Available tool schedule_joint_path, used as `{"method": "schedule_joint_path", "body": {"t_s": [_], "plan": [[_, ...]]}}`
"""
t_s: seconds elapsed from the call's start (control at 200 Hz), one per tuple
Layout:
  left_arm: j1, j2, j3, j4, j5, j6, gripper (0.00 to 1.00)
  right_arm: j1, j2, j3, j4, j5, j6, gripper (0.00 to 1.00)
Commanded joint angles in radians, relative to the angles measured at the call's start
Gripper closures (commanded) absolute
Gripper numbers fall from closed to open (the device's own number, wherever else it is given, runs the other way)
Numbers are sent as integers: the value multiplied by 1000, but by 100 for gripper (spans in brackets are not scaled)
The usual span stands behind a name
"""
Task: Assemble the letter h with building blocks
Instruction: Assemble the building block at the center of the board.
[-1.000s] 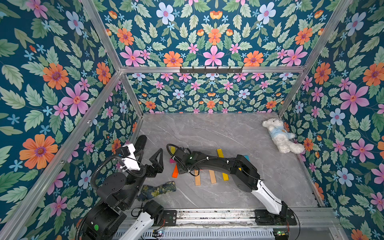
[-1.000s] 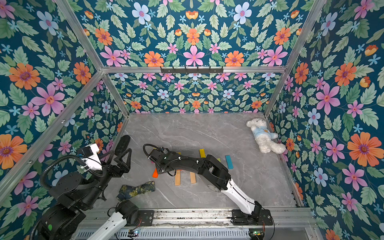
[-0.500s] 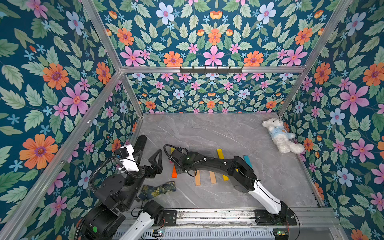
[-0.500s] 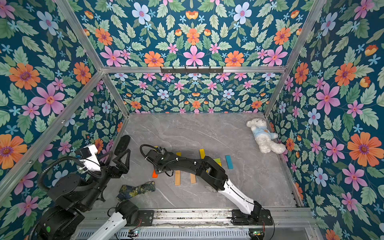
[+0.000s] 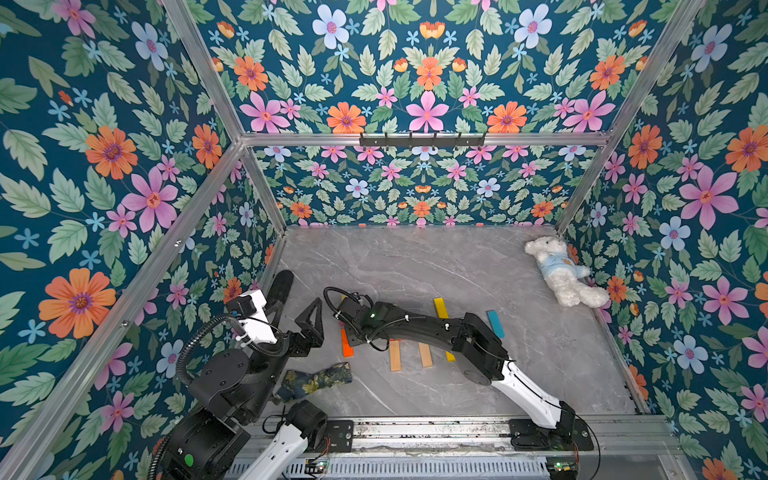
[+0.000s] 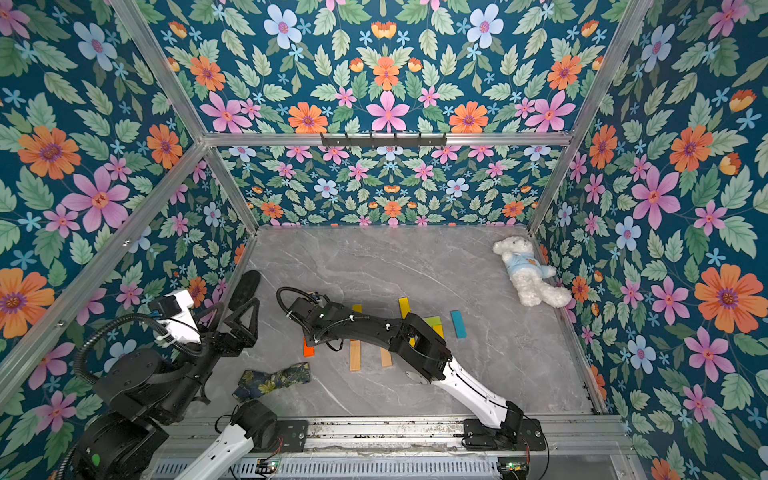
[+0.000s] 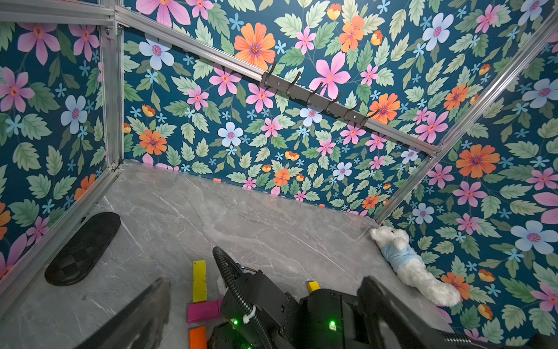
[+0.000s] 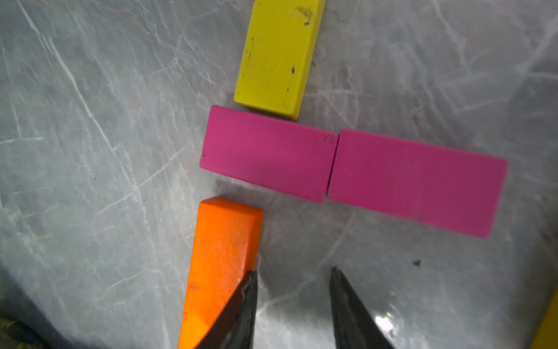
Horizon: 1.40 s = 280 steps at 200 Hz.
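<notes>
Your table (image 5: pixel 415 266) is grey marble-look, boxed in by floral walls on an aluminium frame. There is a hook rack (image 5: pixel 422 139) on the back wall, a bear (image 5: pixel 561 270) in the far right corner, a black pad (image 7: pixel 83 247) by the left wall and a floral cloth (image 5: pixel 316 380) near the front. The blocks lie flat around the front middle. In both top views you see an orange block (image 5: pixel 347 345), two plain wood bars (image 5: pixel 395 355) side by side, a long yellow bar (image 5: pixel 440 305) and a blue block (image 5: pixel 495 323) apart to the right. A lime block (image 6: pixel 434 322) peeks out beside the right arm in a top view. That arm hides what the right wrist view gives you: two magenta blocks (image 8: pixel 265 152) touching end to end, a second yellow block (image 8: pixel 277 54) butting one's long side, and the orange block's end just short of its other side. Your right gripper (image 8: pixel 293 287) is partly spread with bare table between the jaws, one finger (image 8: pixel 241 308) right beside the orange block's edge. Your left gripper (image 7: pixel 265 282) is spread wide above the table, holding nothing.
</notes>
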State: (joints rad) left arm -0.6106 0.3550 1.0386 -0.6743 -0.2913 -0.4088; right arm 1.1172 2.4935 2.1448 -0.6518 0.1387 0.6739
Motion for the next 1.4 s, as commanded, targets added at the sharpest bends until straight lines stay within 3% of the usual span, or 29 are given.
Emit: {"method": "schedule_joint_path", "body": {"t_s": [0.0,0.165,0.295,0.43,0.52,0.655,1.395], "plan": [[0,-2,3,-7,-12,15,1,2,-4,-1,-39,17,3,57],[0,-2,3,-9,-16,16,1,12,-136,-154,57,34,-4,58],[0,-4,8,-10,-18,19,1,36,-229,-268,127,-73,-36,61],[0,-8,8,-10,-13,16,1,70,-225,-277,86,-147,-57,61],[1,-14,3,-10,-12,12,1,86,-214,-295,89,-145,-54,57],[0,-19,1,-13,-6,8,0,87,-225,-346,144,-121,-10,58],[0,-19,3,-24,-20,13,1,88,-115,-234,107,-69,61,60]]}}
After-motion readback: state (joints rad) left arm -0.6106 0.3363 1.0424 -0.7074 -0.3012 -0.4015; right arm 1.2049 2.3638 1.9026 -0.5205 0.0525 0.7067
